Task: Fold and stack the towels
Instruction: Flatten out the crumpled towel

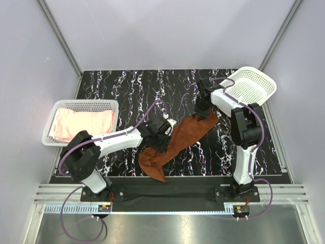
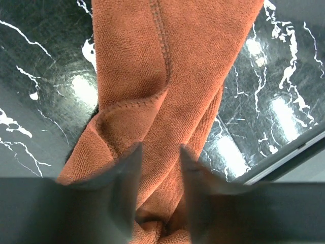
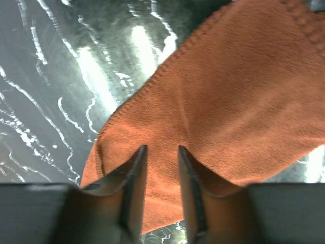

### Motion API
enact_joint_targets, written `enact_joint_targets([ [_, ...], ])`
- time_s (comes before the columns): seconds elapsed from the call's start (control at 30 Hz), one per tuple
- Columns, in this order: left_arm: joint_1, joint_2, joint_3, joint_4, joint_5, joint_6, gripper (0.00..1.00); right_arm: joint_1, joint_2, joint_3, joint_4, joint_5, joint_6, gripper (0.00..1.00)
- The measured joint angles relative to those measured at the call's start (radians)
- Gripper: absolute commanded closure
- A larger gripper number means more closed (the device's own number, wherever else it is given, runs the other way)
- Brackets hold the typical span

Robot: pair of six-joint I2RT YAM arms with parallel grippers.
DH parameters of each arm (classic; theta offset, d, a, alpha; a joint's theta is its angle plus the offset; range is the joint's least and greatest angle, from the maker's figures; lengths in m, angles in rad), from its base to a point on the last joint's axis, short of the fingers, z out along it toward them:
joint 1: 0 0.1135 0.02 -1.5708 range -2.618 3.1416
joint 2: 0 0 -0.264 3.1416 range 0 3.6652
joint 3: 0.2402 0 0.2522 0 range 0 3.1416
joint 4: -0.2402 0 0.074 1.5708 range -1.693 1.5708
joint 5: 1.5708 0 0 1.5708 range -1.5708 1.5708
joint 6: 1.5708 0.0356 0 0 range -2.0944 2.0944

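From above, the rust-brown towel was seen stretched between the left gripper and the right gripper. Left wrist — a fold was beneath the parted fingers. Right wrist — cloth was seen beneath narrow-set fingers; whether it was gripped could not be told.

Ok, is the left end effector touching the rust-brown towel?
Touching. The left wrist view shows the rust-brown towel beneath the parted fingers of the left end effector, with nothing held in the gap.

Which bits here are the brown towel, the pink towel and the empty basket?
brown towel (image 1: 184, 134): top view, middle of the cloth.
pink towel (image 1: 84, 124): top view, its upper face.
empty basket (image 1: 254, 86): top view, bare mesh floor.
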Motion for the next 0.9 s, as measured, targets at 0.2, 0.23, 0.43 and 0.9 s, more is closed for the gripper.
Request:
enact_joint_targets([
  [0.2,0.002,0.013,0.018,-0.034,-0.043,0.006,1.0,0.0,0.021,0.027,0.03,-0.088,-0.052,1.0],
  [0.23,0.006,0.013,0.035,-0.058,-0.056,0.006,1.0,0.0,0.028,0.042,0.031,-0.105,-0.056,1.0],
  [0.43,0.056,-0.042,0.199,-0.19,-0.127,0.006,1.0,0.0,0.062,0.231,0.004,-0.17,-0.084,1.0],
  [0.9,0.079,-0.337,0.175,-0.266,-0.148,0.005,0.66,0.0,-0.194,0.122,0.041,-0.152,-0.052,0.81],
])
